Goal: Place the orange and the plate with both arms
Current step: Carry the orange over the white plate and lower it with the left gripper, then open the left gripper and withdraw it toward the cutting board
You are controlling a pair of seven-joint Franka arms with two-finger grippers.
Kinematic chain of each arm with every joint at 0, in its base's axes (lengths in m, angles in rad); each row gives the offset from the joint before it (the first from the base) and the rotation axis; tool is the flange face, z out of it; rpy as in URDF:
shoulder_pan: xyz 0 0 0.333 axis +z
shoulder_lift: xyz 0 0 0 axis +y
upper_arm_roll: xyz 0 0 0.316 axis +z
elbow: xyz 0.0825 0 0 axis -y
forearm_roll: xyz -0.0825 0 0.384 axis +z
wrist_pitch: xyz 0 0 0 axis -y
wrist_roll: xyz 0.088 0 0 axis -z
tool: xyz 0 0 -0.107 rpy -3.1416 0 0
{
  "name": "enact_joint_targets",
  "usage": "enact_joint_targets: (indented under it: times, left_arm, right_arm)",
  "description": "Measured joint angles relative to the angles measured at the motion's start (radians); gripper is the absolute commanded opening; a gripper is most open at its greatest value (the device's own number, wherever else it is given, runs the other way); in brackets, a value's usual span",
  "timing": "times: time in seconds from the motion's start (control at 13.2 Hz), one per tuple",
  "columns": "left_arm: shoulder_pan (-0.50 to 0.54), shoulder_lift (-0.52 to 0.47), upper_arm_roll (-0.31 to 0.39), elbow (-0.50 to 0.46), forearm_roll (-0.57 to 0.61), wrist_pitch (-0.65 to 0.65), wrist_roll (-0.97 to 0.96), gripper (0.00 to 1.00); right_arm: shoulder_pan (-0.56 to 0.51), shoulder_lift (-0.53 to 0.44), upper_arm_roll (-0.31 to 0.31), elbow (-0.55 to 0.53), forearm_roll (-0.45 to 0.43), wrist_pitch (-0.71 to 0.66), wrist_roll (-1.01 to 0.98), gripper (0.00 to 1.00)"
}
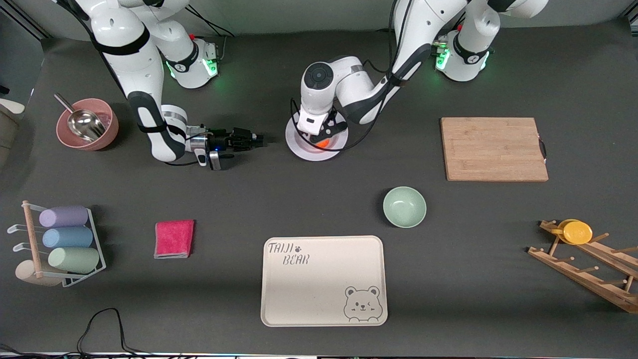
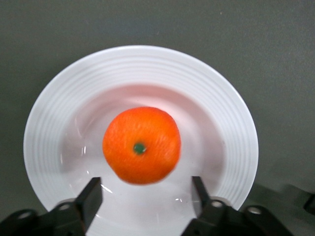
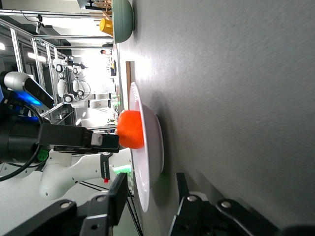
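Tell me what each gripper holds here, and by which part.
Nothing is held. The left gripper stands open over the orange in the plate; the right gripper is open beside the plate.
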Motion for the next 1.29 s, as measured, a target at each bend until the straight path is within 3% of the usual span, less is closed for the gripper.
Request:
enact_joint_targets:
  times: [0.38, 0.61, 1.06, 1.29]
  left_arm:
    - [0.0, -0.002, 0.009, 0.004, 0.001, -0.003, -0.001, 1.0]
    - [0.04, -0.028, 0.017, 0.033, 0.003, -0.082, 0.015, 1.0]
    - [0.28, -0.164, 0.017, 0.16, 0.003, -0.451, 0.33, 1.0]
    - [0.419, -0.239, 0.019, 0.19, -0.002, -0.536, 0.548, 1.0]
  right_arm:
    - [0.0, 0.001, 0.012, 0.002, 0.023, 0.012, 0.0, 0.46]
    - [0.0, 0.001, 0.042, 0.004, 0.062, 0.022, 0.0, 0.46]
    - [0.0, 0.002, 0.093, 0.012, 0.12, 0.055, 0.0, 0.46]
    - [0.001, 0.003, 0.139, 0.023, 0.159, 0.079, 0.0, 0.46]
